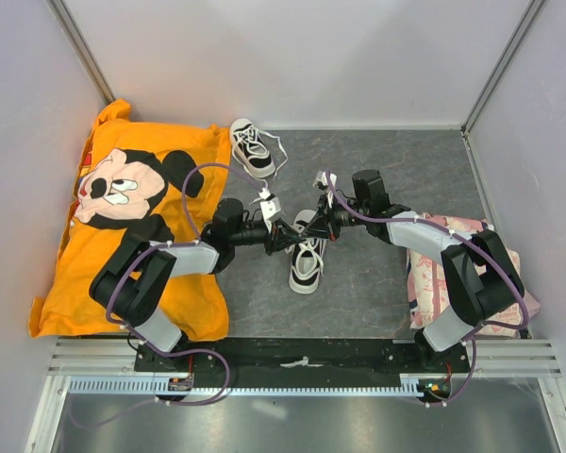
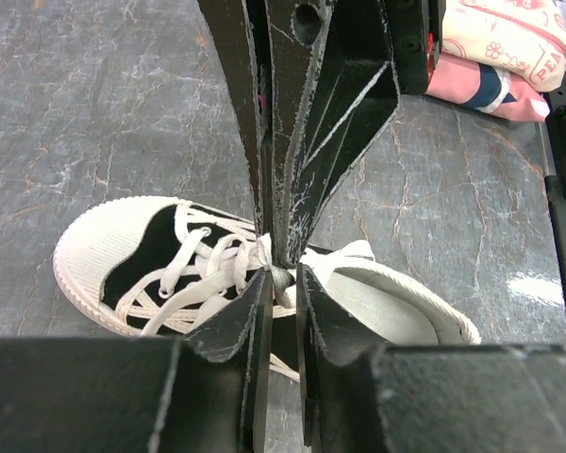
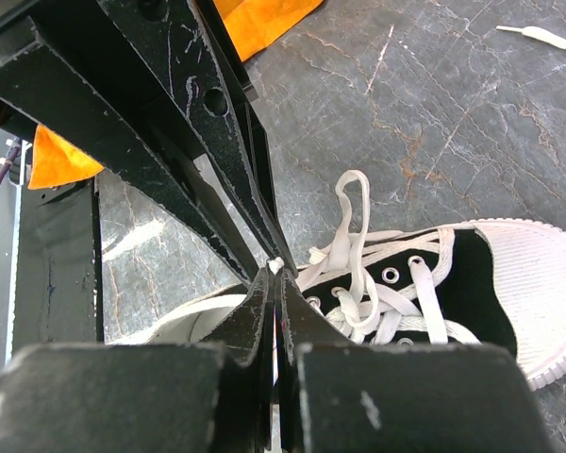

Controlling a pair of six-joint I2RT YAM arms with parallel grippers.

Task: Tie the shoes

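Observation:
The near shoe (image 1: 305, 269), a black sneaker with a white toe cap, lies mid-table with its toe away from me and its white laces loose. Both grippers meet tip to tip just above its tongue. My left gripper (image 1: 291, 234) is pinched on a bit of lace (image 2: 281, 279) at its fingertips, over the shoe (image 2: 94, 250). My right gripper (image 1: 313, 229) is shut tight on a lace end (image 3: 276, 265), above the shoe (image 3: 467, 283). A free lace loop (image 3: 351, 203) stands up beside it. The second shoe (image 1: 252, 148) lies at the back, apart from both grippers.
An orange Mickey Mouse shirt (image 1: 123, 189) covers the left side under the left arm. A folded pink patterned cloth (image 1: 432, 274) lies at the right under the right arm and also shows in the left wrist view (image 2: 495, 57). White walls enclose the table.

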